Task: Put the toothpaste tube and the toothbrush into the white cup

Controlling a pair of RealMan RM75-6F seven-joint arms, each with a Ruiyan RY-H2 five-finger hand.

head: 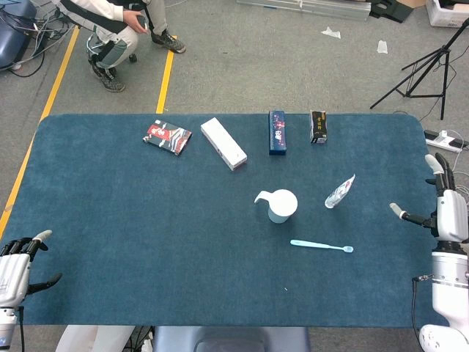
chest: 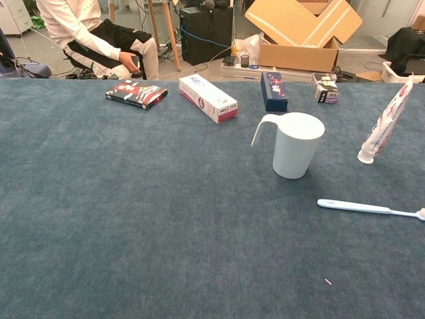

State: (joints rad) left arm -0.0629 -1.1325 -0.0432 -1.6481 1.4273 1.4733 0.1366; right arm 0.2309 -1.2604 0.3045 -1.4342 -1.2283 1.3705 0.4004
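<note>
From the head view, the right hand (head: 445, 213) hangs at the bench (head: 110, 220) edge, fingers spread and holding nothing; the left hand (head: 16, 268) rests at the opposite corner, likewise apart and empty. The toothpaste tube (head: 340, 192) stands right of the white cup (head: 282, 206), with the toothbrush (head: 321, 246) lying just in front.

From the chest view, neither hand shows. The tube (chest: 384, 126) stands on its cap, leaning, so a grasp should probably take it mid-body without tipping it, then lift over the cup (chest: 297, 145) rim.

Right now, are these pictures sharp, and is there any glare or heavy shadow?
Head view: even light, sharp, no glare, only faint shadow by the white cup. Chest view: sharp too, the toothbrush cut by the right edge.
</note>
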